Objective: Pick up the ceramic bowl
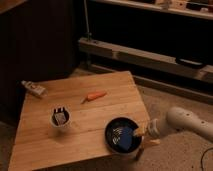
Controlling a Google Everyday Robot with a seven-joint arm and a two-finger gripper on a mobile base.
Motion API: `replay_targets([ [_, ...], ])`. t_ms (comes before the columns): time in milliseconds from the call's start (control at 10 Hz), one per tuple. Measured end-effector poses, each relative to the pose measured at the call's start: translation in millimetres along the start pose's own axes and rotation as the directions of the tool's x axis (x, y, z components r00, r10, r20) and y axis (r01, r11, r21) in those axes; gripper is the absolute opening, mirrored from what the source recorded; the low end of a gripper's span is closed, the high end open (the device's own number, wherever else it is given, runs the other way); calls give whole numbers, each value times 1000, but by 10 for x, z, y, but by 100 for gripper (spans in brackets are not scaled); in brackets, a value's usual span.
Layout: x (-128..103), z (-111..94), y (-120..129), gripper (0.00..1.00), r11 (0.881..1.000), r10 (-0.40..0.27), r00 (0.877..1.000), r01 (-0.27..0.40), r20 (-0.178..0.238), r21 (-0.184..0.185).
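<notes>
The ceramic bowl (122, 136) is wide, round and glossy black with a bluish inside. It sits near the front right corner of the wooden table (80, 120). My gripper (138, 132) comes in from the right on a white arm (182, 123) and is at the bowl's right rim, over its inside.
A white cup (60, 118) with a dark inside stands at the table's left middle. An orange carrot (94, 96) lies near the table's centre back. A small tube (34, 88) lies at the back left corner. Dark shelving (150, 45) stands behind the table.
</notes>
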Motion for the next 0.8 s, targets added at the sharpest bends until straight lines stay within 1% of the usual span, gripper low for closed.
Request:
replay_targets([
  [300,27,29,-7,56,1000,2,1000,-2,2,12],
  [600,50,87,-33,56,1000,4,1000,-4,21,20],
  [700,56,94,-11,56,1000,14,999,-15,32,26],
  [800,62,112,16,56,999,23,998,-25,52,31],
])
